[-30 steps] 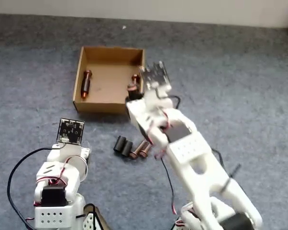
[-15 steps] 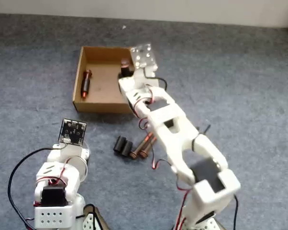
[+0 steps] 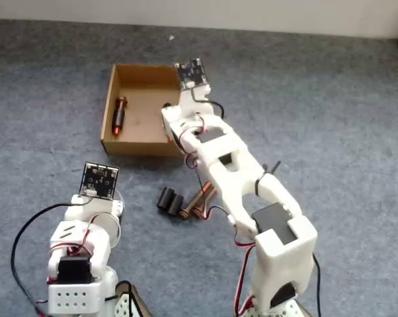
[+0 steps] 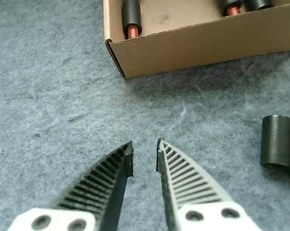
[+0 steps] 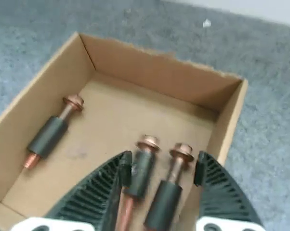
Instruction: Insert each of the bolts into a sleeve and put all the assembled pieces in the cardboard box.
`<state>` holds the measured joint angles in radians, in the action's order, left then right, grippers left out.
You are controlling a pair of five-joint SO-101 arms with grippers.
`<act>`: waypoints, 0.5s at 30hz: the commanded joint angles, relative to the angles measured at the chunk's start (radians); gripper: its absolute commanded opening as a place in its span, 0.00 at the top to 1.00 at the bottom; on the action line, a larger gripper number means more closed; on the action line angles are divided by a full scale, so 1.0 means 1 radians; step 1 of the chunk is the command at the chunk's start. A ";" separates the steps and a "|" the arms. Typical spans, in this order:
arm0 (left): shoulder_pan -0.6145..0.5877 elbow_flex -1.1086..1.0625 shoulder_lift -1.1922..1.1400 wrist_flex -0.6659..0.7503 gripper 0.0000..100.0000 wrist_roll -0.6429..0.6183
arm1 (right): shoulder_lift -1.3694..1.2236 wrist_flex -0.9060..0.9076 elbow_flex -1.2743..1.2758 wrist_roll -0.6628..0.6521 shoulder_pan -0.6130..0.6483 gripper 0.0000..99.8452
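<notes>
The cardboard box [image 3: 143, 146] lies at the table's far side. My right arm [image 3: 219, 158] stretches over its right part. My right gripper [image 5: 164, 158] hangs open just above the box floor [image 5: 111, 110], with two assembled bolt-and-sleeve pieces [image 5: 140, 171] [image 5: 168, 185] lying side by side between its fingers. A third assembled piece [image 3: 119, 114] [image 5: 51, 132] rests along the box's left wall. Two black sleeves [image 3: 169, 200] and two copper bolts [image 3: 199, 201] lie loose on the carpet in front of the box. My left gripper [image 4: 145, 143] hovers over bare carpet near the box's front corner [image 4: 111, 45], narrowly open and holding nothing.
Grey carpet covers the whole table. A pale wall edge [image 3: 252, 16] runs along the far side. Two loose sleeves stand off to the side of my left gripper. Open carpet stretches to the right of the right arm.
The right arm moved from the box's right wall to over its inside, carrying an assembled piece that now lies between its open fingers. The left arm kept still.
</notes>
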<state>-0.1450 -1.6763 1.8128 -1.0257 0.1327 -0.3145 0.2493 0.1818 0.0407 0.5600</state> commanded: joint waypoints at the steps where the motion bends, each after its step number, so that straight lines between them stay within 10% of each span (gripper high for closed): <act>1: -0.005 -0.015 0.007 0.021 0.90 0.009 | 0.053 0.209 -0.117 0.008 -0.015 0.80; 15: -0.008 -0.015 0.007 0.028 0.90 0.009 | 0.424 0.984 -0.143 0.121 -0.001 0.80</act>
<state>-0.1450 -1.6763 1.8128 -1.0196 0.1327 0.0322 1.1055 0.0852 0.0729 0.5585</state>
